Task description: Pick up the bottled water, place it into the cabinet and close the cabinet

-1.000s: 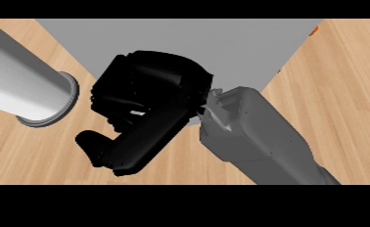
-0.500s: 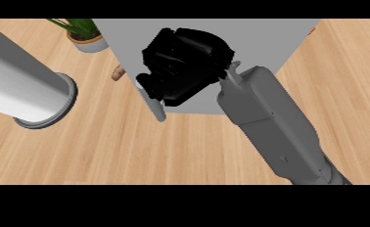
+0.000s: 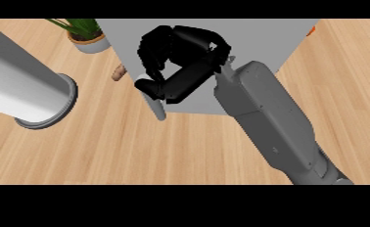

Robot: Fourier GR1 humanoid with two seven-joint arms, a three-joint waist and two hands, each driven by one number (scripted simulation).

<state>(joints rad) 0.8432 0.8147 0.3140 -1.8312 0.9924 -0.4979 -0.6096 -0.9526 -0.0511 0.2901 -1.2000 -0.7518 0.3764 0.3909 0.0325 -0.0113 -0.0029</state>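
Note:
No bottled water shows in the head view. The grey cabinet [image 3: 267,40] fills the upper middle, seen from above. Its pale bar handle [image 3: 157,107] sticks out at its near left corner. My right hand [image 3: 184,77] lies over the cabinet's left part with its fingers [image 3: 151,55] curled inward, and its thumb [image 3: 148,88] rests by the handle's top. Nothing shows inside its grasp. My right forearm [image 3: 271,118] runs in from the lower right. A grey-white cylinder stands at the left edge, with the left arm out of view.
A potted green plant [image 3: 85,37] stands on the wooden counter [image 3: 145,152] left of the cabinet. A small brown object [image 3: 118,73] lies beside the cabinet's left side. A bit of orange [image 3: 312,30] shows at the cabinet's far right corner.
My right hand has moved away from me and up over the cabinet's left part, curling further. The handle and the plant have come into view.

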